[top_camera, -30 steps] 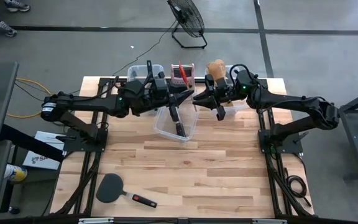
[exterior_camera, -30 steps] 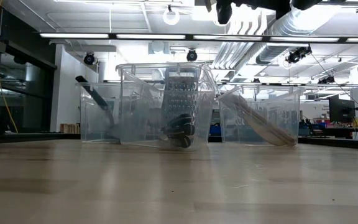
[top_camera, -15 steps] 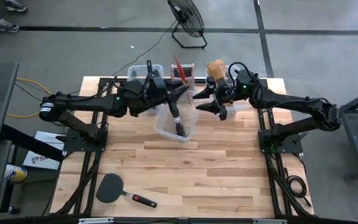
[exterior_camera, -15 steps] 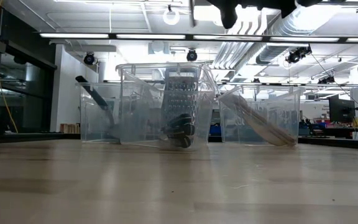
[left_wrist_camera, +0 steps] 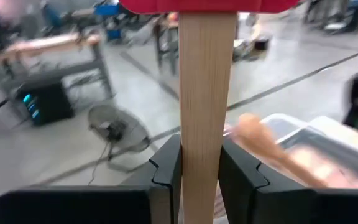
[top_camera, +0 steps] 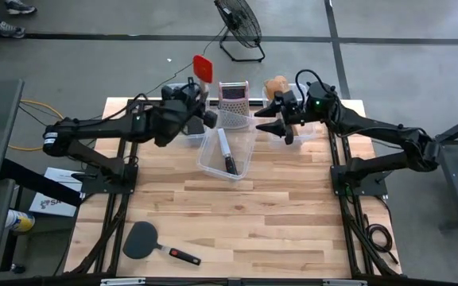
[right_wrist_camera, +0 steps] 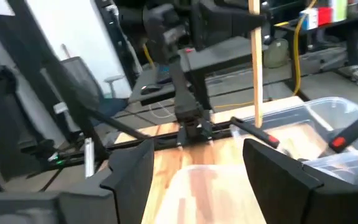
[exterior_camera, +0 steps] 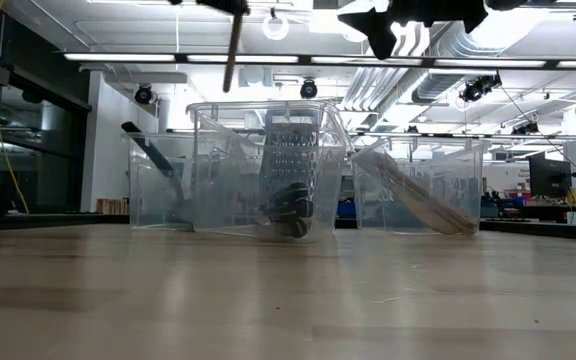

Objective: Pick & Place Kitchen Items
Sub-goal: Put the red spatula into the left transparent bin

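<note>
**Spatula lifted clear of the bins, drop risk remains**

Worktop (top_camera: 277,214) space is taken up at twelve o'clock by a row of clear bins, with a middle bin (top_camera: 225,155) set nearer the centre and a knife (top_camera: 226,153) lying in it. A steel grater (top_camera: 232,95) is seen standing behind that bin, and wooden utensils (top_camera: 275,86) are held in the bin at one o'clock. A black spatula (top_camera: 157,242) is left alone near seven o'clock, well apart from everything else.

The red spatula (top_camera: 203,70) is held aloft above the back edge at about eleven o'clock. Its pale wooden handle is clamped between the fingers of the left end effector (left_wrist_camera: 201,171), which is closed narrowly on it, blade upward. The right end effector (top_camera: 279,127) hovers at one o'clock beside the wooden utensils, its jaws spread wide with nothing between them.

A slip is judged the main hazard: the handle is smooth and gripped high, near the blade, so a quick swing could let the spatula rotate or slide out. A bin wall could also be clipped on descent, shifting the bin or the grater.
</note>
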